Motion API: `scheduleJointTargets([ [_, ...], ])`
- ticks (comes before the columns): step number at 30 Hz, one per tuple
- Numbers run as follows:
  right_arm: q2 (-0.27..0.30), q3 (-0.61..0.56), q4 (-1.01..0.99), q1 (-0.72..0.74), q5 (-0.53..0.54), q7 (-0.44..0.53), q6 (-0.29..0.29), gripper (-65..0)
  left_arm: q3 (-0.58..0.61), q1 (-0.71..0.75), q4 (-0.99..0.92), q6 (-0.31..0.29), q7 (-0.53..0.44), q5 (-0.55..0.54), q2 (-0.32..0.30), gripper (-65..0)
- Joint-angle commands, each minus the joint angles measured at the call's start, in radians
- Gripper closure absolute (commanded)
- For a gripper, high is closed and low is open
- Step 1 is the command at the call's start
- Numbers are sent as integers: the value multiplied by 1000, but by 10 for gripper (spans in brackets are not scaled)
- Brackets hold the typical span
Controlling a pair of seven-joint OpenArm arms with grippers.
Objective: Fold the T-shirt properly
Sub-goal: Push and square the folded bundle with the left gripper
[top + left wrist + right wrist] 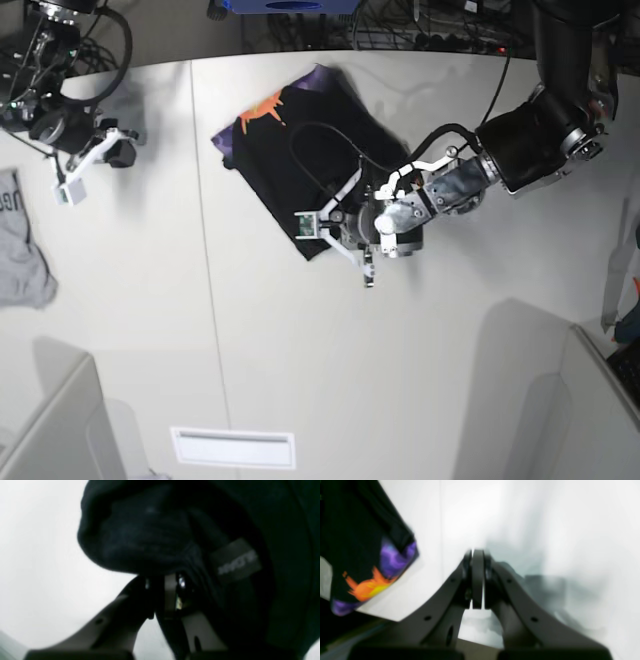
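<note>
T-shirt [290, 160]: black, on the pale counter [330, 370], upper middle of the base view, lying aslant. Orange-and-purple print [262, 110] faces up along its far edge in that view; a strip of purple shows at the corner nearest the right arm [60, 120]. In the left wrist view the cloth is bunched in a thick, rounded fold, with a small dark grey label [235, 560] carrying light lettering beside it; lettering too blurred to read in full.

Left pincer [163, 595]: narrow, closed on the T-shirt's cloth at the bunched fold. Left arm [460, 190] reaches in from the right side of the base view and covers part of the garment.

Right pincer [477, 580]: closed, nothing between the fingertips. It is over the pale surface, apart from the T-shirt, whose printed end shows at the left of the right wrist view.

Farther out: grey garment [20, 250] with dark lettering at the left edge of the base view, partly cut off; white rectangular panel [232, 447] with a darker border near the bottom.
</note>
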Motion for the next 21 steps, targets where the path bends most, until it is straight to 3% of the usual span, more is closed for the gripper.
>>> scheduleJointTargets([
  [1,12,4,-4,7,14,19,5,0,2,-23,5,-34,-25,26,20,0],
  [8,11,-4,-91,7,14,56,3,0,-3,49,-1,-202,-182,379,96,0],
  [10,9,-5,-106,7,14,54,3,0,-9,59,-26,-220,-214,456,118,0],
  [16,-26,-7,-105,-19,14,61,3,0,-41,43,-118,-220,-219,485,182,0],
  [21,-26,-7,-108,-16,14,62,3,0,-44,36,-110,-220,-219,485,190,0],
])
